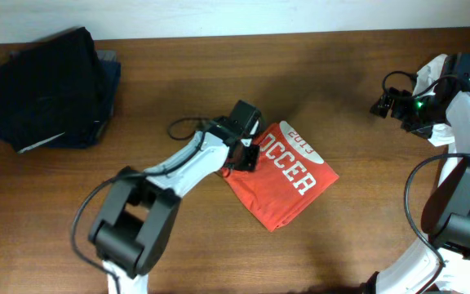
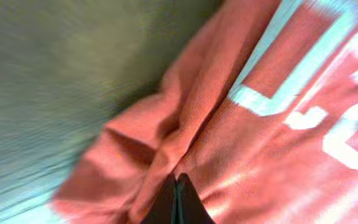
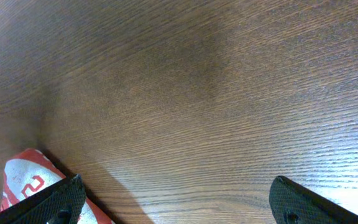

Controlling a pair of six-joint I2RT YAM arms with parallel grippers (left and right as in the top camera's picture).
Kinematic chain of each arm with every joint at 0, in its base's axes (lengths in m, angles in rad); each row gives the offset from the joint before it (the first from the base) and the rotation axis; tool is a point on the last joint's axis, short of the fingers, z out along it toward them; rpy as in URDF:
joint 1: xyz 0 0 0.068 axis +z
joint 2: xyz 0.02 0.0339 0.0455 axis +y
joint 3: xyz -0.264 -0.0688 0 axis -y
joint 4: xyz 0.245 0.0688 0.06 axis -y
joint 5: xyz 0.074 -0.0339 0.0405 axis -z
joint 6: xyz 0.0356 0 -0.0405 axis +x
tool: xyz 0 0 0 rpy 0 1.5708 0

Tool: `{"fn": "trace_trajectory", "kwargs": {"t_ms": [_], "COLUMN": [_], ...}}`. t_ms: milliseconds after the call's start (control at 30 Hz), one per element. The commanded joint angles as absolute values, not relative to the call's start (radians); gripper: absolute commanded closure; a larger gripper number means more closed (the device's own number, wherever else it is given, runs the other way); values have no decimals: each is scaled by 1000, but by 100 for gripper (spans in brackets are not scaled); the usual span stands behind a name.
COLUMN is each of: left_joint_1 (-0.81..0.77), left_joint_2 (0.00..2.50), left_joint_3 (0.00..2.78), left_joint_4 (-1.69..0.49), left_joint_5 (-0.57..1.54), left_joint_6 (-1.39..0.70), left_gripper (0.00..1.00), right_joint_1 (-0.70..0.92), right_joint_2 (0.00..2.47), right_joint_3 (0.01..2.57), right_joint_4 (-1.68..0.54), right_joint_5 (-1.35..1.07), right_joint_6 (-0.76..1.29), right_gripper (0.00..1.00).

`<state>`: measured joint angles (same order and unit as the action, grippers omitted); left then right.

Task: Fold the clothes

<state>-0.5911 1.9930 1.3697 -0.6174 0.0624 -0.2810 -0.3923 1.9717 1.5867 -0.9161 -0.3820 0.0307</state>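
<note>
The red-orange T-shirt (image 1: 286, 181) lies near the middle of the bench (image 1: 219, 73), already down to a compact slanted rectangle with its white "SOCCER" lettering (image 1: 290, 166) facing up. Expect it to handle as light, limp knit: it will not hold a shape, it drapes and wrinkles wherever you lift it, and the stacked layers may slide over one another if you drag them. It is not fragile, so a firm pinch does no harm.

Take hold at an edge or corner and catch all the layers, not the top one alone. A grasp in the middle would likely only pull up a tent of cloth.

Your left gripper (image 1: 247, 153) sits at the shirt's upper left edge, clenched tight. In the left wrist view creases run into its tips, so it looks pinched on a thin ridge of fabric.

Your right gripper (image 1: 382, 104) is released, jaws wide and holding nothing, well off to the right above bare wood. A pile of dark garments (image 1: 51, 90) sits in the far left corner, well apart.
</note>
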Motion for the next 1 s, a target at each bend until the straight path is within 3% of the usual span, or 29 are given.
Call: {"fn": "trace_trajectory", "kwargs": {"t_ms": [0,133,367,500,633,800,900,967], "left_joint_1": [-593,-571,-509,-509,-510,-509,-509,-509], "left_joint_2": [1829,1888,2126,2126,2126,2107,2040,2010], "left_joint_3": [1373,1371,1371,1372,1372,1413,1649,1831], "left_joint_4": [-612,-665,-546,-675,-838,-1011,-1090,-1111], "left_joint_5": [-190,-237,-212,137,244,111,-118,-68], "left_joint_6": [-271,-268,-268,-268,-268,-268,-267,-184], "left_gripper": [99,99,99,100,100,99,99,95], "right_joint_1": [-393,-393,-393,-393,-393,-393,-393,-393], "right_joint_2": [1938,1938,1938,1938,1938,1938,1938,1938], "right_joint_3": [1599,1599,1599,1599,1599,1599,1599,1599], "right_joint_4": [-916,-916,-916,-916,-916,-916,-916,-916], "right_joint_5": [-380,-380,-380,-380,-380,-380,-380,-380], "right_joint_6": [38,38,38,38,38,38,38,38], "right_gripper": [2,2,2,2,2,2,2,2]}}
